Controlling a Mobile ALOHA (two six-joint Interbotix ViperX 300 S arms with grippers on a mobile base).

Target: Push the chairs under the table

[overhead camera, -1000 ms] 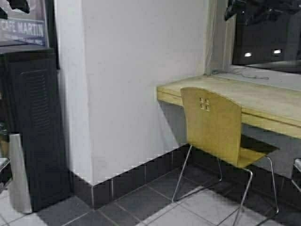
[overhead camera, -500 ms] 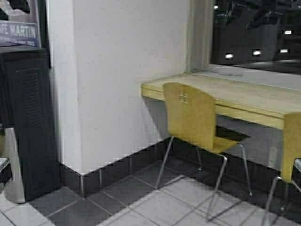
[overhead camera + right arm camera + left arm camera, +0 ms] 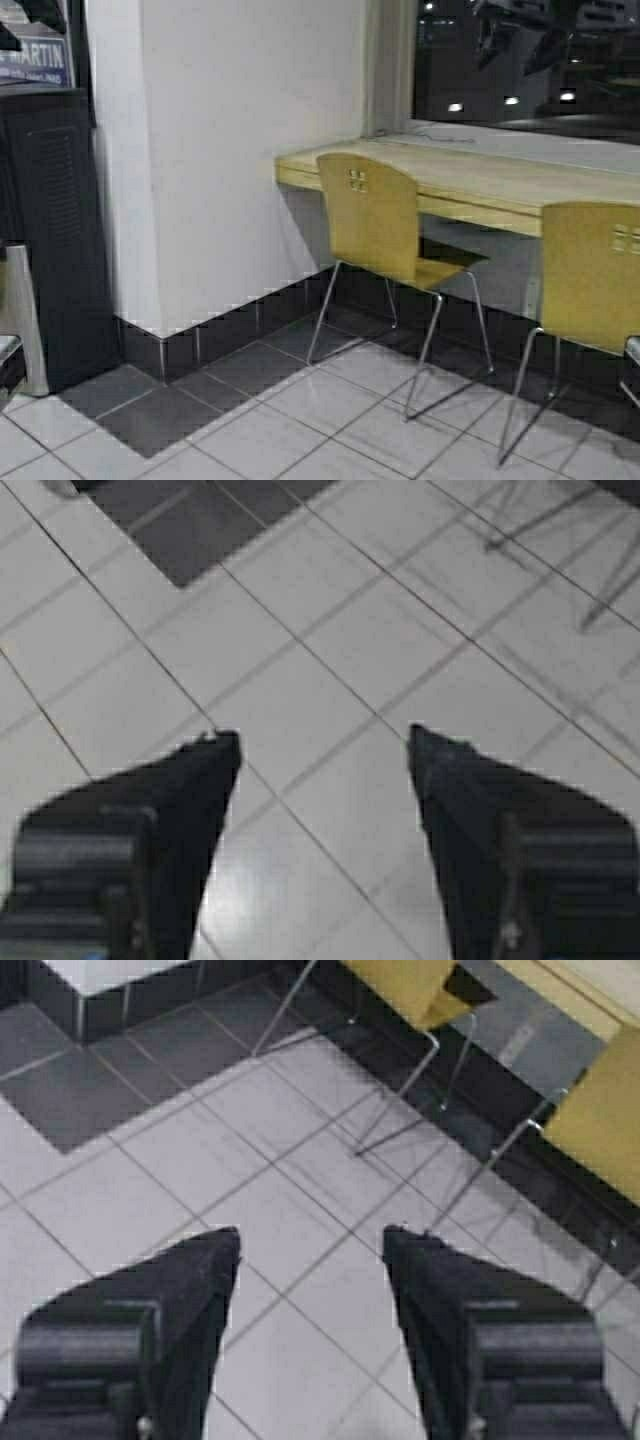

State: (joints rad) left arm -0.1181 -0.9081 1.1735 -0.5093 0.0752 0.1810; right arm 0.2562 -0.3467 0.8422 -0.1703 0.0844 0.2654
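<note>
We face a long pale wooden desk (image 3: 500,175) with a thick light-yellow front edge, fixed along a wall beneath a dark window (image 3: 530,65). Two tan-yellow moulded plywood chairs stand at it on thin grey metal legs. The left chair (image 3: 375,225) has its curved back, pierced by four small square cutouts, near the desk's left end, with its seat partly under the top. The right chair (image 3: 590,275) stands just out from the desk edge, cut off by the picture's border. The floor (image 3: 300,420) is smooth, pale square tile with a band of dark tile along the white wall (image 3: 250,150). At far left stands a dark louvred cabinet (image 3: 55,230), with a sign (image 3: 35,60) above reading "MARTIN". Our left claw (image 3: 312,1245) and right claw (image 3: 325,745), both black and blocky, hang wide apart over bare tile, holding nothing.
</note>
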